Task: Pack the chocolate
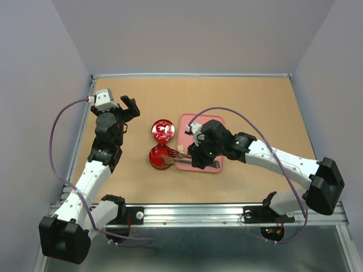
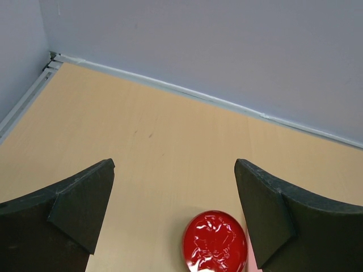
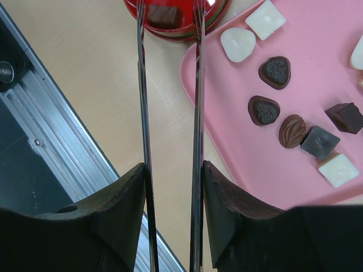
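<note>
Centrally, the right gripper (image 3: 174, 167) pinches thin metal tongs (image 3: 197, 85) over a dark brown chocolate (image 3: 164, 14) in the round red tin (image 3: 170, 34); other chocolates (image 3: 275, 71) lie on the pink tray (image 3: 317, 34). Left gripper (image 2: 173, 164) spread wide.

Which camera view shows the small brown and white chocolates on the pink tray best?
The right wrist view: the brown and cream-white chocolates lie close and sharp on the pink tray. In the top view the right arm covers most of the tray. The left wrist view shows none.
</note>
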Tool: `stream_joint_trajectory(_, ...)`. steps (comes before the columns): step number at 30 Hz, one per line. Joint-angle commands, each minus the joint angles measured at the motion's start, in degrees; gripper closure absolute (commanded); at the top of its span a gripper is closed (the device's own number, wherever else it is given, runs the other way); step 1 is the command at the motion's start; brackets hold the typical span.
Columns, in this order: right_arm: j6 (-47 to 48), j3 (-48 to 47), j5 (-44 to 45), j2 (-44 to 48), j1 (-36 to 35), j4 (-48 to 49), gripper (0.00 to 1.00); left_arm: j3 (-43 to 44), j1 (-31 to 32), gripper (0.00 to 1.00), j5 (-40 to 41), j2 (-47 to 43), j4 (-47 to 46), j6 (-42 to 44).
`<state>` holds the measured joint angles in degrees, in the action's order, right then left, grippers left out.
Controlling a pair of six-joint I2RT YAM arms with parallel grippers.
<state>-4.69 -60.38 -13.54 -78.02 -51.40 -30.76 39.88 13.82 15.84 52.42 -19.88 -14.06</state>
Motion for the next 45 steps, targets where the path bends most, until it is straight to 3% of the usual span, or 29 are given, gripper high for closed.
stream_joint_trajectory(1,0.6,-3.8,0.4,2.1,-0.3,3.9,0.52,2.1,0.3,0.01,0.0,-0.2,-1.9,-0.3)
stream_joint_trajectory(7,-0.2,-3.2,2.9,4.3,-0.4,6.3,0.52,2.1,0.3,0.01,-0.1,-0.4,-1.7,-0.4)
stream_joint_trajectory(14,-2.9,-1.9,14.7,11.0,-0.4,9.6,0.58,2.1,0.2,0.01,-0.2,-0.5,-1.7,-0.4)
stream_joint_trajectory(24,-9.7,-1.1,26.3,4.9,-0.3,5.1,0.57,2.2,0.3,0.01,-0.2,-0.7,-1.6,-0.5)
stream_joint_trajectory(31,-10.7,-1.0,27.7,3.2,-0.3,1.6,0.55,2.2,0.2,0.01,-0.3,-0.5,-1.6,-0.5)
stream_joint_trajectory(45,-11.5,-0.5,21.1,0.1,-0.5,-0.3,0.51,2.2,0.3,0.01,-0.4,-0.3,-1.6,-0.6)
